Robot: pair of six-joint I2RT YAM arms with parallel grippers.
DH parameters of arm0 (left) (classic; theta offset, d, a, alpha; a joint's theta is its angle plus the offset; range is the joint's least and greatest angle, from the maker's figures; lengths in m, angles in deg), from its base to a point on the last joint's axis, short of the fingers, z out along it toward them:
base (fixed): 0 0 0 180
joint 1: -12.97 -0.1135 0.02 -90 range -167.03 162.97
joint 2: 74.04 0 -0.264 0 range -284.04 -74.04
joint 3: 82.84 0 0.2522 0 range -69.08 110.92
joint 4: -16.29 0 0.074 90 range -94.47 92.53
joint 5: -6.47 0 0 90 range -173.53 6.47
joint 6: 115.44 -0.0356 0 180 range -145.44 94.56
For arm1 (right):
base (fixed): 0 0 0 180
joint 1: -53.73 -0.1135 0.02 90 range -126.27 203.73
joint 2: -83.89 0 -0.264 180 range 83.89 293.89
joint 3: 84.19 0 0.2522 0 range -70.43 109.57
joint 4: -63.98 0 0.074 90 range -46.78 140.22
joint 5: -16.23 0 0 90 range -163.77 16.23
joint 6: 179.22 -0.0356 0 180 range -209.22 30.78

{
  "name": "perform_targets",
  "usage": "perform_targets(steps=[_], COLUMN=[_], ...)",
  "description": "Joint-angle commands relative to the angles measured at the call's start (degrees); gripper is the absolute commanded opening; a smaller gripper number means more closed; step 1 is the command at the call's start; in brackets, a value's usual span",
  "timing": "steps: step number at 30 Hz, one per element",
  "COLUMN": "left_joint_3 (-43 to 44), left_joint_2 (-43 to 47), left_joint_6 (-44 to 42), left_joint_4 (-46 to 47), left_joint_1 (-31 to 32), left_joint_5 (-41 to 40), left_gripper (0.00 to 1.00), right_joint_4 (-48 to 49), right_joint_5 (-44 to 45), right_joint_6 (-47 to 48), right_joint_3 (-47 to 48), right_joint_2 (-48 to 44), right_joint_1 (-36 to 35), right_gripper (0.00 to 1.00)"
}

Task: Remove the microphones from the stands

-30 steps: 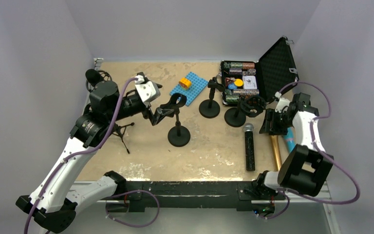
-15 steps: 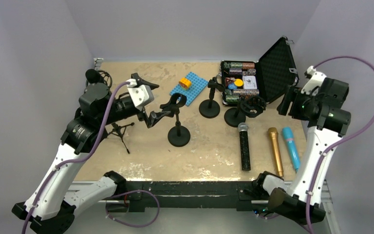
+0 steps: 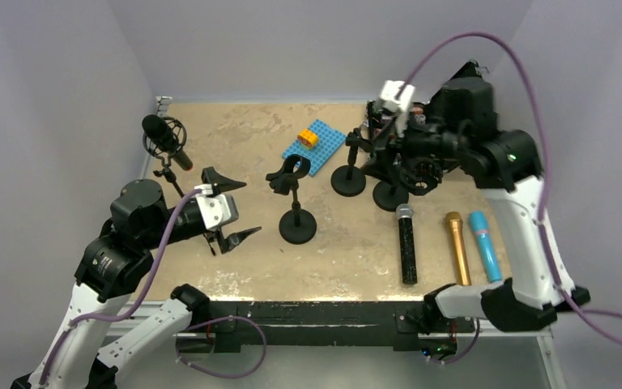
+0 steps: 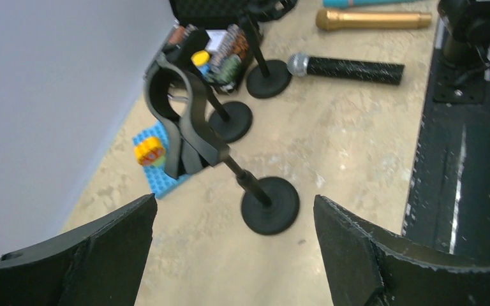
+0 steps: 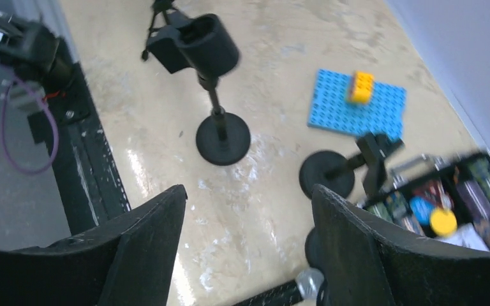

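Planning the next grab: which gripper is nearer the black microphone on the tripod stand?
Left. The left gripper hangs open just right of the microphone, toward the near edge; the right gripper is across the table, above the round-base stands.

The surface (image 3: 235, 154) looks like mottled beige stone, worn, with glossy patches toward its front edge. The stand (image 3: 298, 229) is matt black. The black microphone (image 3: 407, 251) has a rough, speckled body and a silvery mesh head. The gold microphone (image 3: 456, 253) looks smooth and metallic. The fingers (image 4: 357, 255) of the left tool (image 4: 235, 199) are matt, grainy black plastic.
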Motion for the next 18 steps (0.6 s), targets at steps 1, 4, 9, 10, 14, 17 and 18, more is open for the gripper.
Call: perform_targets(steps=[1, 4, 9, 10, 14, 17, 18], left_joint_3=[-2.2, -3.2, -3.1, -3.1, -3.4, -3.9, -4.0], left_joint_2=[0.1, 1.0, 1.8, 1.9, 2.2, 2.1, 2.0], left_joint_6=[-1.1, -1.0, -0.9, -0.9, -0.9, -0.7, -0.6], left_joint_4=[-6.3, -6.6, -7.1, -7.2, -7.2, -6.4, -6.3], left_joint_1=[-0.2, -0.2, -0.2, -0.2, -0.2, -0.3, -0.3], left_joint_5=[3.1, 3.8, 2.7, 2.6, 2.7, 2.7, 2.8], left_gripper=[0.95, 0.95, 0.96, 0.96, 0.96, 0.96, 0.96], right_joint_4=[2.5, 4.7, 1.9, 1.9, -1.1, -2.1, -2.3], right_joint_5=[-0.2, -0.9, -2.6, -2.3, -2.1, -2.1, -2.1], right_joint_6=[11.1, 12.3, 17.2, 17.9, 20.8, 21.2, 21.3], right_joint_3=[4.8, 11.2, 18.8, 18.6, 18.4, 17.7, 17.7], right_joint_2=[8.3, 15.0, 25.2, 26.2, 30.1, 31.5, 31.7], right_joint_1=[-10.6, -15.5, -21.2, -21.9, -24.0, -24.2, -24.2], right_gripper=[0.78, 0.83, 0.84, 0.84, 0.83, 0.8, 0.79])
